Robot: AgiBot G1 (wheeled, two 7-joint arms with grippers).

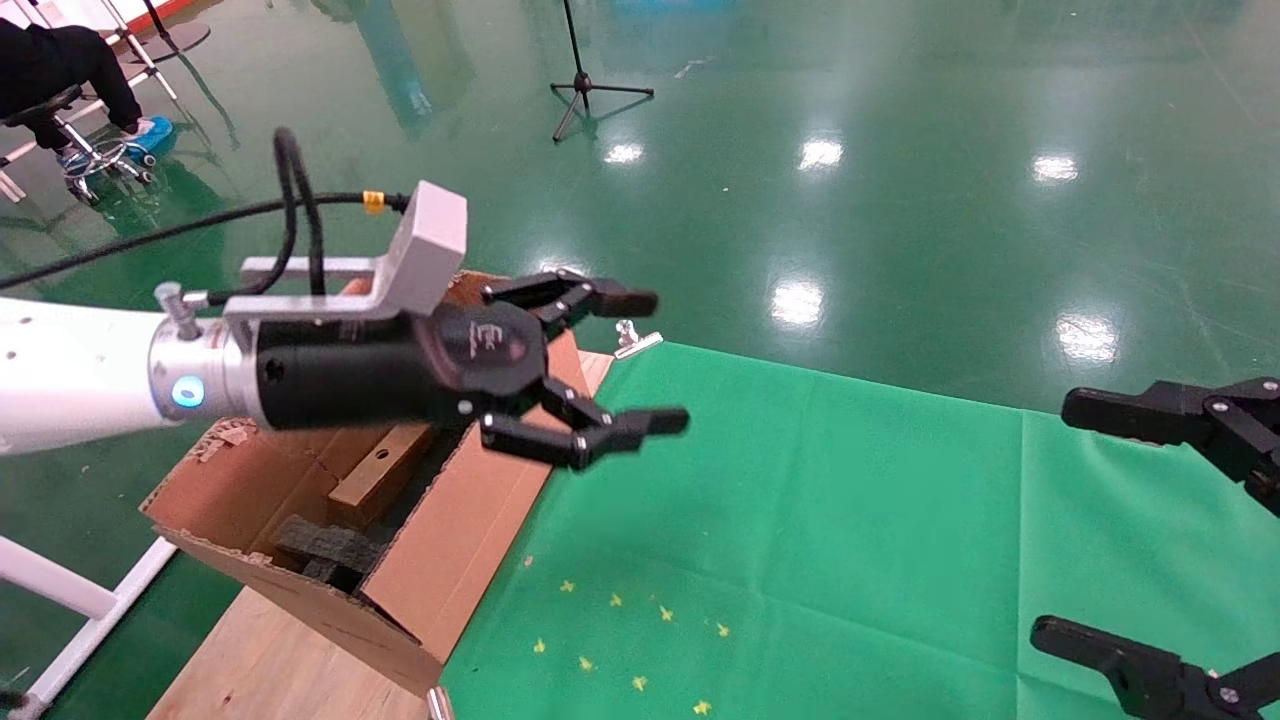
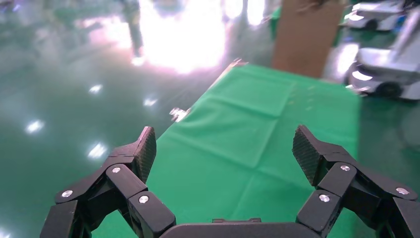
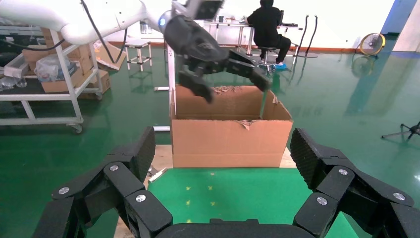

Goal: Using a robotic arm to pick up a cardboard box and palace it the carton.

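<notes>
The carton (image 1: 470, 540) stands at the left end of the table, with ragged flaps and black foam (image 1: 325, 545) inside. The cardboard box (image 1: 375, 480), slim and brown with a round hole, lies tilted inside the carton. My left gripper (image 1: 655, 362) on the white arm is open and empty. It hovers above the carton's right wall and points over the green cloth. In the left wrist view the left gripper (image 2: 224, 148) holds nothing. The right wrist view shows the carton (image 3: 228, 139) with the left gripper (image 3: 236, 84) above it. My right gripper (image 1: 1065, 522) is open and empty at the right edge.
A green cloth (image 1: 820, 520) with small yellow marks (image 1: 640, 640) covers the table. A metal clip (image 1: 635, 340) sits at its far edge. Bare wood (image 1: 260, 660) shows beside the carton. A tripod (image 1: 590, 90) and a seated person (image 1: 60, 70) are on the floor beyond.
</notes>
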